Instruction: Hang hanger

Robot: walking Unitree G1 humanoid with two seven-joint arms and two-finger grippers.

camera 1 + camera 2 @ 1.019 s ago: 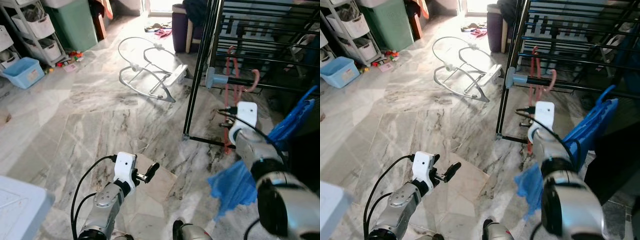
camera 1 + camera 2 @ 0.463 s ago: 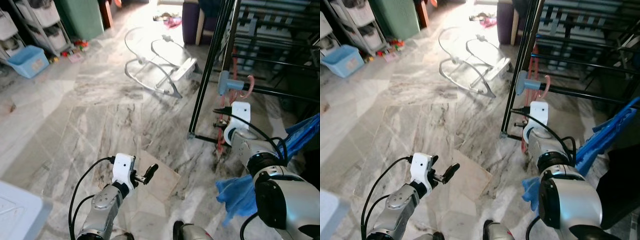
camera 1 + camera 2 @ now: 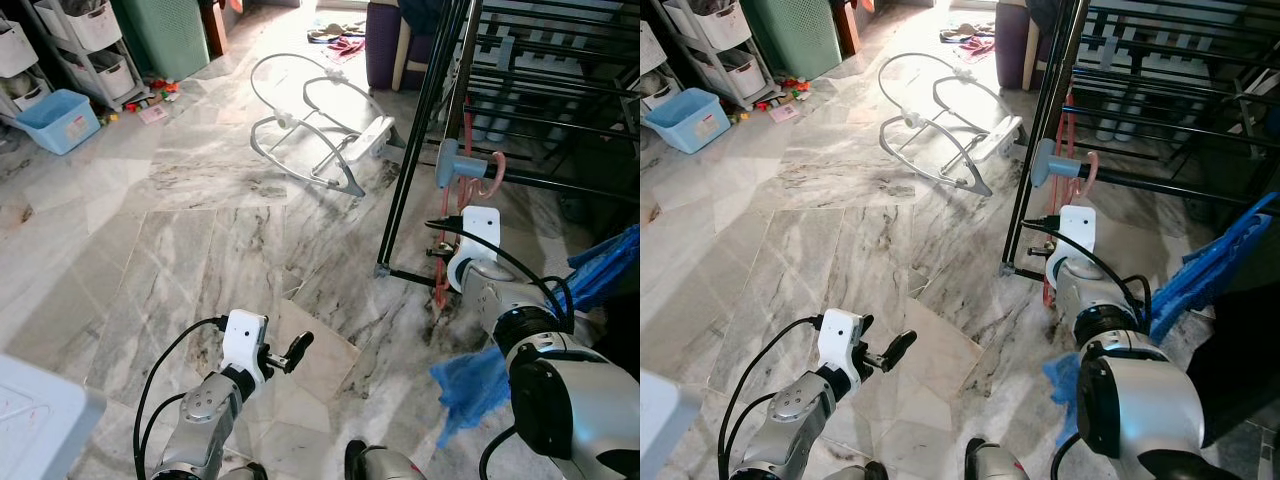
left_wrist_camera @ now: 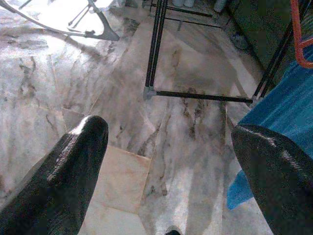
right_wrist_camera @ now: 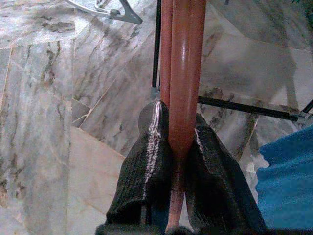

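Two fingers of the right gripper [image 5: 177,171] clamp the red hanger [image 5: 183,73] between them

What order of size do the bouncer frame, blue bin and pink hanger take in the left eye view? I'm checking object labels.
1. Bouncer frame, widest spread.
2. Pink hanger, held by the right gripper: long but thin, partly hidden.
3. Blue bin, though farther away, so unsure against the hanger.

My black right gripper [image 5: 178,161] squeezes a pinkish-red hanger [image 5: 183,73] by the black drying rack [image 3: 420,140], over a grey-and-white marble floor [image 3: 180,220] with dark streaks, a bright blue cloth [image 3: 480,380] lying just beside the rack.
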